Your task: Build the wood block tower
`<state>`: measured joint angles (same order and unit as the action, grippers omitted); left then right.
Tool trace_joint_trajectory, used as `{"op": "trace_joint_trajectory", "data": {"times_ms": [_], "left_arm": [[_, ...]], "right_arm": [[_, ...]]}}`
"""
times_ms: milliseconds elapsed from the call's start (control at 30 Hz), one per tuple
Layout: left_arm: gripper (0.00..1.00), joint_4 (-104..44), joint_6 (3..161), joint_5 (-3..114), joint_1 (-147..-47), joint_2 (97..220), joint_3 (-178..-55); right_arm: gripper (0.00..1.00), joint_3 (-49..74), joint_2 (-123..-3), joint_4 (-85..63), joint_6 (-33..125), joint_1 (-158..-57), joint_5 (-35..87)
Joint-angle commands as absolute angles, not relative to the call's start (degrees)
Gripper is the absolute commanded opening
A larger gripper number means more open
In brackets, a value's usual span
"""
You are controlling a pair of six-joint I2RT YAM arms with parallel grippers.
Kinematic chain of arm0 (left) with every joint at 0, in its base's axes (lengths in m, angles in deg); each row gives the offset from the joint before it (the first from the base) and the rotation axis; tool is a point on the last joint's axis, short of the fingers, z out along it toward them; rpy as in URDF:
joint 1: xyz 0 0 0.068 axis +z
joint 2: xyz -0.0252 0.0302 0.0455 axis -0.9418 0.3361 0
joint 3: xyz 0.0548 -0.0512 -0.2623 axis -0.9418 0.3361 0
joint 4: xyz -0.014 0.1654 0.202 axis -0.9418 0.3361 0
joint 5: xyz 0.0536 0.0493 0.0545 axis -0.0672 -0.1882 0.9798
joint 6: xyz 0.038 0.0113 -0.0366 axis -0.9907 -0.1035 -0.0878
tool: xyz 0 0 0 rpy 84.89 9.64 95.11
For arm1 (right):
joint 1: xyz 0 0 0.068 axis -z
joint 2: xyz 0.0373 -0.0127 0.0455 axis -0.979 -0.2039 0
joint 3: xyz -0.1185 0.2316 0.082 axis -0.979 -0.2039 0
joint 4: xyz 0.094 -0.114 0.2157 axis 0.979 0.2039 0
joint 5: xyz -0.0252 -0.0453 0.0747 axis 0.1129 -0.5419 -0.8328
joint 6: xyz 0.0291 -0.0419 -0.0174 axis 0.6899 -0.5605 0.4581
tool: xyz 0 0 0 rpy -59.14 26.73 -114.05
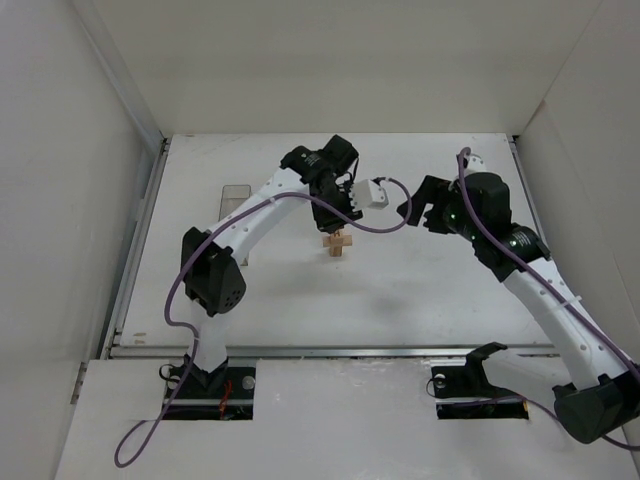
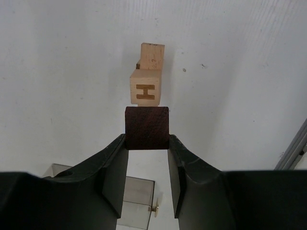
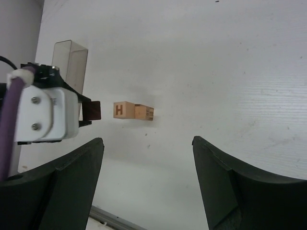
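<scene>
The tower (image 1: pixel 337 244) is three light-tan wood blocks stacked crosswise at the table's middle. In the left wrist view the top one (image 2: pixel 146 89) bears an "H" and lies on the middle one (image 2: pixel 152 56). My left gripper (image 2: pixel 147 136) is shut on a dark reddish-brown block (image 2: pixel 147 128) and holds it just above the stack, with a small gap. That block (image 3: pixel 91 111) and the "H" block (image 3: pixel 123 110) also show in the right wrist view. My right gripper (image 3: pixel 146 141) is open and empty, off to the right of the stack (image 1: pixel 425 208).
A clear rectangular plastic box (image 1: pixel 235 195) lies left of the stack, also seen in the left wrist view (image 2: pixel 134 201) and the right wrist view (image 3: pixel 72 62). White walls enclose the table. A metal rail (image 1: pixel 330 350) runs along the near edge.
</scene>
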<state>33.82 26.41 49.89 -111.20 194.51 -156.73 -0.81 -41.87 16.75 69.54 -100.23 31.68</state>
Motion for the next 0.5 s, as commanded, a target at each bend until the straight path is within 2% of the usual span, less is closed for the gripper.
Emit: {"op": "trace_joint_trajectory", "data": {"times_ms": [0, 467], "left_arm": [[0.0, 36.3, 29.2, 53.2, -112.7, 195.7, -159.2], [0.0, 34.9, 34.3, 54.4, -113.3, 199.2, -160.3]], "right_arm": [[0.8, -1.7, -39.7, 17.3, 68.0, -99.5, 33.6], [0.8, -2.3, -39.6, 17.9, 67.5, -99.5, 33.6]]}}
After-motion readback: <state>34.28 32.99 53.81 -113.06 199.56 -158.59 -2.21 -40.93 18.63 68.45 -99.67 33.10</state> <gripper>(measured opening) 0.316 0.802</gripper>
